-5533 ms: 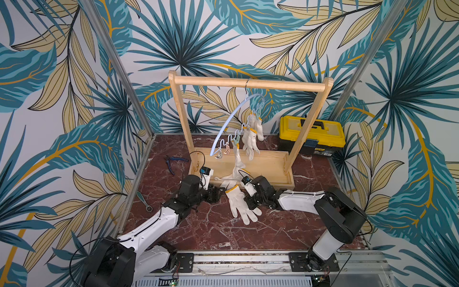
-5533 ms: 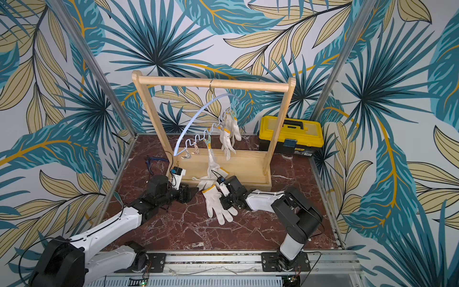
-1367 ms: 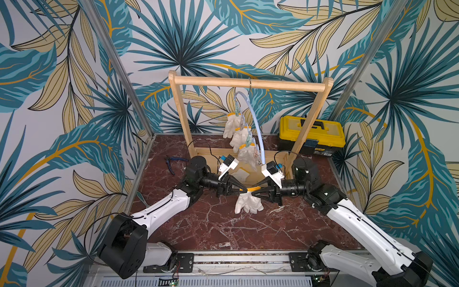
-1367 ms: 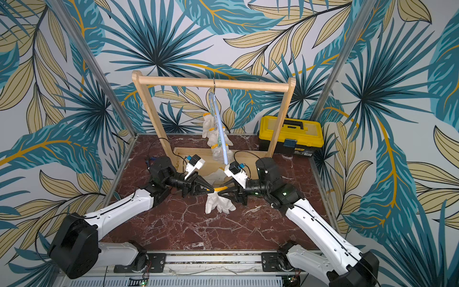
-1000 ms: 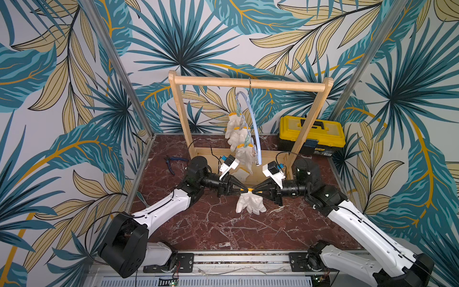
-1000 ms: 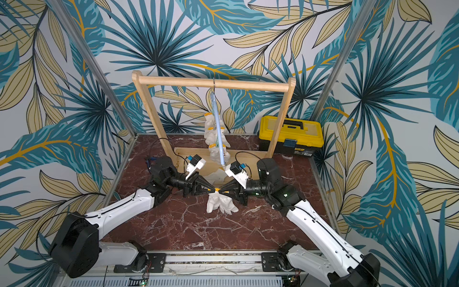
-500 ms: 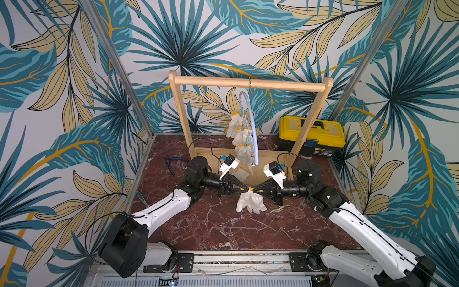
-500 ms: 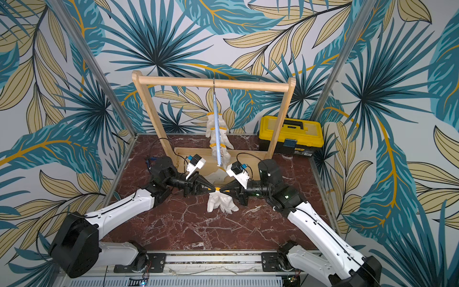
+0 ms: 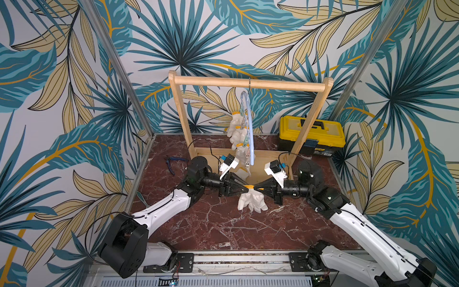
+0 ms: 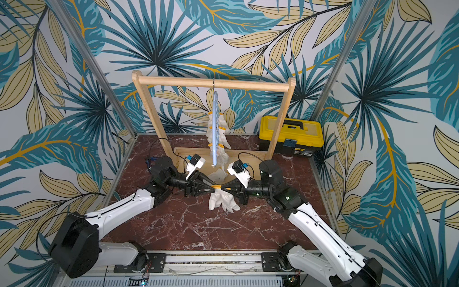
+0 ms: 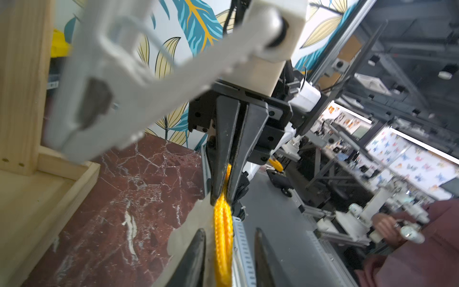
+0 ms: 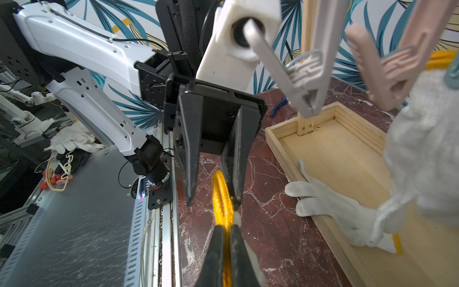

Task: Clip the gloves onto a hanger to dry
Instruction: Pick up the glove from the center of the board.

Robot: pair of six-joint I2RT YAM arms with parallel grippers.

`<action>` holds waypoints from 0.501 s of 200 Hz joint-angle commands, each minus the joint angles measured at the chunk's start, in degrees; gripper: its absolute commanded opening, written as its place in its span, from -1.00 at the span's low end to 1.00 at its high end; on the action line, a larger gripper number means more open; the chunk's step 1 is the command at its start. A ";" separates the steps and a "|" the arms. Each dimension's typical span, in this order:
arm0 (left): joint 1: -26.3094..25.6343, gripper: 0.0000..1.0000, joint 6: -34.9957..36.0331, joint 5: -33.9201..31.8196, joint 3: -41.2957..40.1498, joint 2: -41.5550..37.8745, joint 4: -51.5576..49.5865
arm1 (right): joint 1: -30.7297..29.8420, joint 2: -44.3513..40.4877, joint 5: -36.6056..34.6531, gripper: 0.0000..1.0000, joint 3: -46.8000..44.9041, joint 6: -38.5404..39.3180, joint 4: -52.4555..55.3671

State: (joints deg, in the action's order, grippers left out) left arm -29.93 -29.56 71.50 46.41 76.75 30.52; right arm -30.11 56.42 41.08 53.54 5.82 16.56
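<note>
Well, the left gripper [image 12: 213, 200] stands partly open, its jaws on either side of the yellow cuff without pinching it. Between the two arms the held glove [image 9: 252, 202] hangs fingers-down over the marble tabletop [image 9: 218, 223]. Behind it, the hanger [image 9: 251, 139] dangles edge-on from the wooden rack [image 9: 248, 84], with clipped gloves [image 9: 236, 128] along it. Rightward, the right gripper [image 11: 224, 196] is clamped tight on that cuff.

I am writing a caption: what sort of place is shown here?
Probably a robot lab test cell: two robot arms mounted on a metal rail, printed leaf backdrop walls, and cluttered workbenches beyond it.
</note>
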 commanded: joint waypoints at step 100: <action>10.91 0.16 28.69 -0.31 15.24 7.22 -3.67 | 3.06 4.86 -4.32 -1.00 2.19 2.62 5.71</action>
State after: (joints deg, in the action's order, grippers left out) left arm -20.12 -6.79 66.83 55.09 81.41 27.55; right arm -27.29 60.53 37.06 55.00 8.01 22.55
